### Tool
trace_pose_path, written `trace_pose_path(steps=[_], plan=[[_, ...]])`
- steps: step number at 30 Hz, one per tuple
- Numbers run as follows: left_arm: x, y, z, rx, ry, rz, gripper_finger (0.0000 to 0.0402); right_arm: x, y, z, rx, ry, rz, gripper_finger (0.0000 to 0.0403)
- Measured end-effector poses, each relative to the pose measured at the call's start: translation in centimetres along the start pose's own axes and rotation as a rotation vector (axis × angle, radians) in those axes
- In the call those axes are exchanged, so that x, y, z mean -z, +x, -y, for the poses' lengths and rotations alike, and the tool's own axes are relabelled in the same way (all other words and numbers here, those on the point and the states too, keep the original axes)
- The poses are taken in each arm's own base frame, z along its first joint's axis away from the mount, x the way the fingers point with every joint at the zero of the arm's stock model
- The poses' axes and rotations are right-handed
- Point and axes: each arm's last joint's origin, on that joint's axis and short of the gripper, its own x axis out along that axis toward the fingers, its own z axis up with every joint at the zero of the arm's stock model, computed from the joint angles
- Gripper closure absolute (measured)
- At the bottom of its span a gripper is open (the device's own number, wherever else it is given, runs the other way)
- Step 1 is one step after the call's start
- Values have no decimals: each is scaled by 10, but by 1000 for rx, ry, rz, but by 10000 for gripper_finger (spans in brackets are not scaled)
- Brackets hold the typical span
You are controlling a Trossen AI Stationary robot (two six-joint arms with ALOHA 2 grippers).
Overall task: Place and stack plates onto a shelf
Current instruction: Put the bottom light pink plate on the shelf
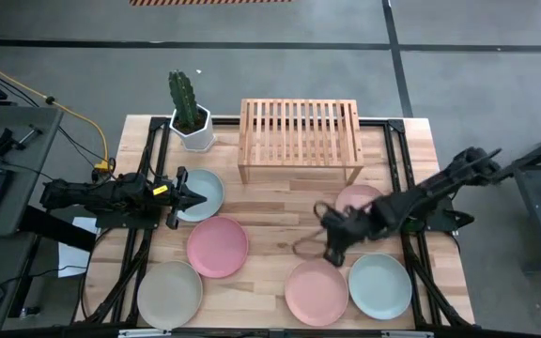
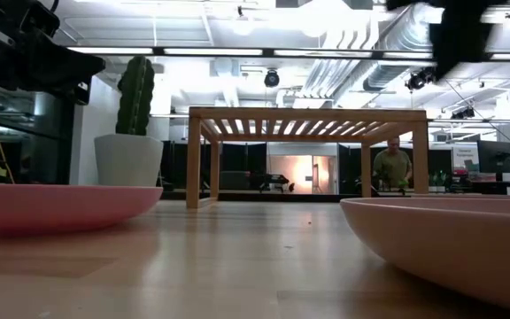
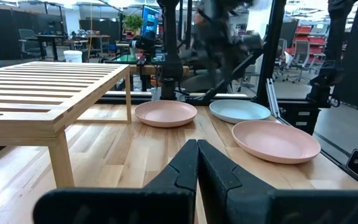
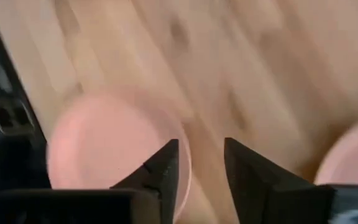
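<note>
Six plates lie flat on the wooden table: a pale blue plate [image 1: 207,188], a pink plate [image 1: 217,246], a beige plate [image 1: 169,293], a second pink plate [image 1: 316,291], a pale green plate [image 1: 379,285] and a third pink plate [image 1: 357,196], partly under my right arm. The wooden slatted shelf [image 1: 301,139] stands on its legs at the far edge, its top bare. My left gripper [image 1: 195,197] [image 3: 197,152] rests shut over the pale blue plate. My right gripper [image 1: 332,242] [image 4: 199,149] hovers open above the table, near a pink plate [image 4: 104,149].
A cactus in a white pot [image 1: 192,117] stands left of the shelf at the far edge. Bare wood [image 1: 280,211] lies between the shelf and the plates. Beyond the table, a person [image 2: 392,164] shows in the room.
</note>
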Motion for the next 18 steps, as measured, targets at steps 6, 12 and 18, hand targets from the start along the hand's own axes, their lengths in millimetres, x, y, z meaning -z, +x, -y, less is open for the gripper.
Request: trace_pose_path(steps=[6,12,18], plan=[[0,0,0,0,0,0,402,50,19,-28,60,42,-90,277],[0,0,0,0,0,0,402,81,46,-40,181,136,-45,276],[0,0,0,0,0,0,402,85,79,-42,250,180,-59,276]])
